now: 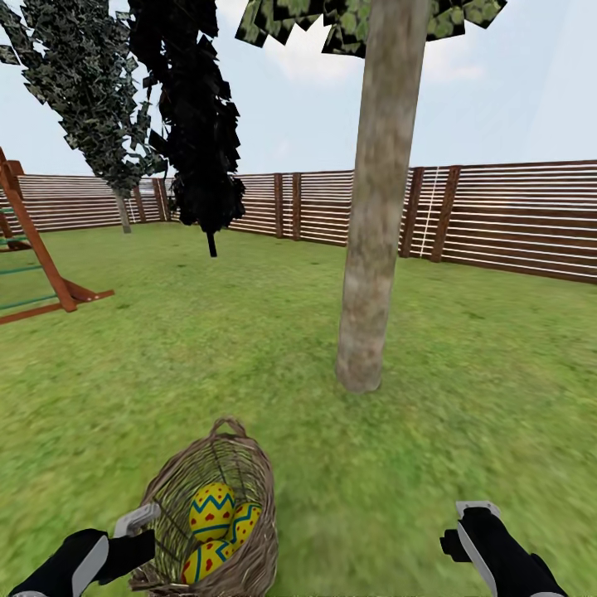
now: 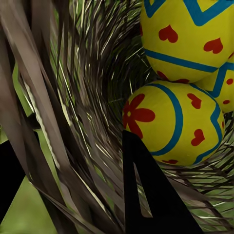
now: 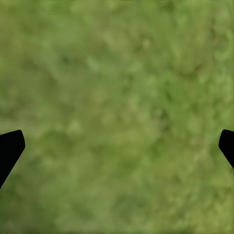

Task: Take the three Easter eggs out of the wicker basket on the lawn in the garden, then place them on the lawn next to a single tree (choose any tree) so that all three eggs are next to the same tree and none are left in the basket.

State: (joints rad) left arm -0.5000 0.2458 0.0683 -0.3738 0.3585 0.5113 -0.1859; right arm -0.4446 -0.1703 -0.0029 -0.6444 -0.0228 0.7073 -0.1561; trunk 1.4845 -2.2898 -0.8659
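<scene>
The grey-brown woven wicker basket [image 1: 217, 514] sits on the mottled green lawn [image 1: 464, 398], near the straight grey-brown tree trunk [image 1: 373, 249], holding all three yellow zigzag-banded eggs [image 1: 211, 512].

The left tool [image 1: 137, 520] straddles the basket's wall, jaws parted, seemingly one finger [image 2: 146, 195] inside. Best lift clear, then descend over one egg [image 2: 175, 124].

The left wrist view shows that finger close beside the egg; the head view hides this.

The right tool [image 1: 474, 514] hangs wide, empty, over grass.

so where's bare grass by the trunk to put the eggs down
Bare lawn rings the tree trunk: open grass between the trunk's base and the wicker basket, and a wider stretch from the trunk toward the fence. The right pincer hangs over plain grass. It is crowded only inside the basket, where the three Easter eggs sit packed together beside the left pincer.
</scene>
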